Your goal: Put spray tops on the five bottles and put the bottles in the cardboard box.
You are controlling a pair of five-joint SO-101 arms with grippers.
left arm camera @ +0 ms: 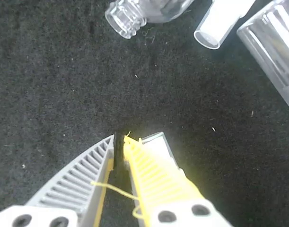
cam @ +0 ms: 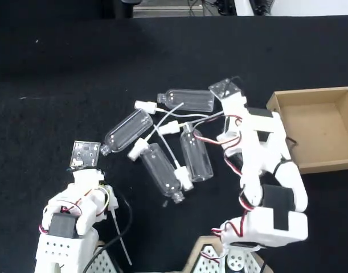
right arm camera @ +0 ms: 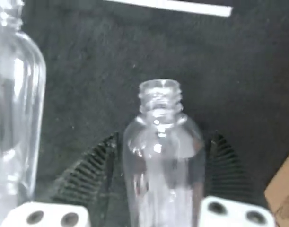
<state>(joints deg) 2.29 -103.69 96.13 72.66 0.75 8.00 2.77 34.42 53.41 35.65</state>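
1. Clear bottle (right arm camera: 161, 161): lies at the box-side end of the cluster on the table (cam: 48, 85); threaded neck open, no top fitted; thin plastic, judged light, smooth and slippery, apt to roll or dent under a hard squeeze; best taken across the body, leaving the neck free.
2. Right pincer (right arm camera: 166, 135): jaws stand one on each side of the clear bottle's body and are closing on it towards the neck end, not yet gripping; arm stretched forward beside the cardboard box (cam: 310, 94), wrist low, pincer in line with the bottle's long axis.
3. Left pincer (left arm camera: 120, 139): jaws pressed together, with nothing distinguishable between them; aimed down at bare table, near the open neck of a second bottle (left arm camera: 127, 16) and a spray top (left arm camera: 222, 21); arm folded close to its base.
4. Loose spray tops (cam: 169, 126): scattered among the lying bottles; heads judged small and stiff, dip tubes thin and bendy; take by the head, not the tube.
5. Cardboard box: set just beside the right arm; no bottle lies in it.
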